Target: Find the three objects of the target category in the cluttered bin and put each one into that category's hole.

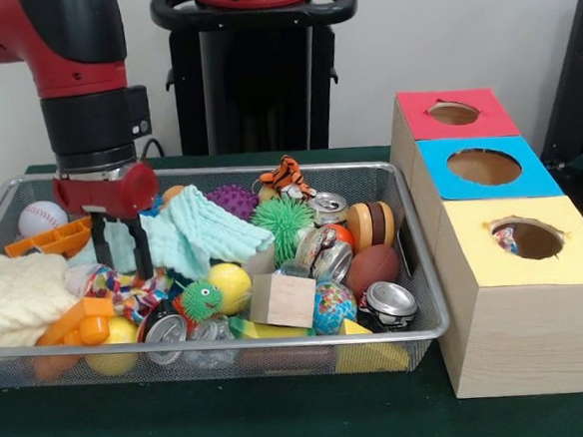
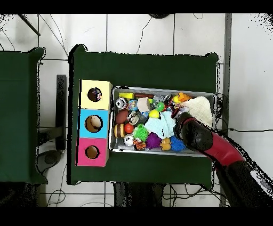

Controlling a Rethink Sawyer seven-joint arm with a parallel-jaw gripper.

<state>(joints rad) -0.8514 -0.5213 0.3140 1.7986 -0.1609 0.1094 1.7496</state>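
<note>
My gripper (image 1: 123, 270) hangs open in the left part of the wire bin (image 1: 420, 269). Its fingers (image 1: 142, 251) reach down in front of a mint cloth (image 1: 200, 230), just above a multicoloured rope toy (image 1: 127, 293), and nothing is held between them. Crushed cans lie at the bin's middle (image 1: 326, 254), right front (image 1: 389, 302) and front (image 1: 167, 332). Three boxes stand to the right, each with a hole: red (image 1: 453, 113), blue (image 1: 484, 167) and yellow (image 1: 528, 239). In the overhead view the arm (image 2: 194, 133) covers the gripper.
Packed in the bin are a baseball (image 1: 41, 217), cream knit cloth (image 1: 15, 296), green spiky ball (image 1: 282, 223), purple spiky ball (image 1: 232, 200), tiger toy (image 1: 286, 173), brown football (image 1: 373, 268), wooden block (image 1: 282, 300) and globe ball (image 1: 333, 307). Something shows inside the yellow hole.
</note>
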